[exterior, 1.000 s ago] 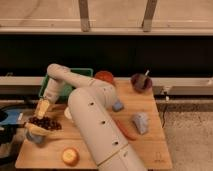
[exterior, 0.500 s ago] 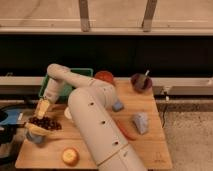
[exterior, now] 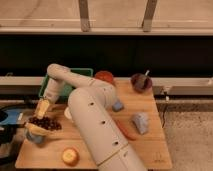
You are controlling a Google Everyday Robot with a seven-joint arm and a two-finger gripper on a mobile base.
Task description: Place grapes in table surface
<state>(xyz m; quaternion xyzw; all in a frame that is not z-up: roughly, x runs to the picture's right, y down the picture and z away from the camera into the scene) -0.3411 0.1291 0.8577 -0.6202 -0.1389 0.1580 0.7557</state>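
The grapes (exterior: 44, 123), a dark purple-red bunch, sit at the left end of the table surface (exterior: 145, 145), a light tan wooden top. My gripper (exterior: 39, 120) reaches down at the left edge of the table, its yellowish fingers (exterior: 43, 107) right at the bunch. One finger stands above the grapes and another shows beneath them. The white arm runs from the bottom middle of the view up and over to the left.
A green tray (exterior: 65, 89) stands at the back left. A dark maroon bowl (exterior: 141, 82) and a red-orange object (exterior: 104, 76) are at the back. A bluish-grey object (exterior: 140, 122), an orange carrot (exterior: 125, 131) and a yellow-orange fruit (exterior: 70, 156) lie nearer the front.
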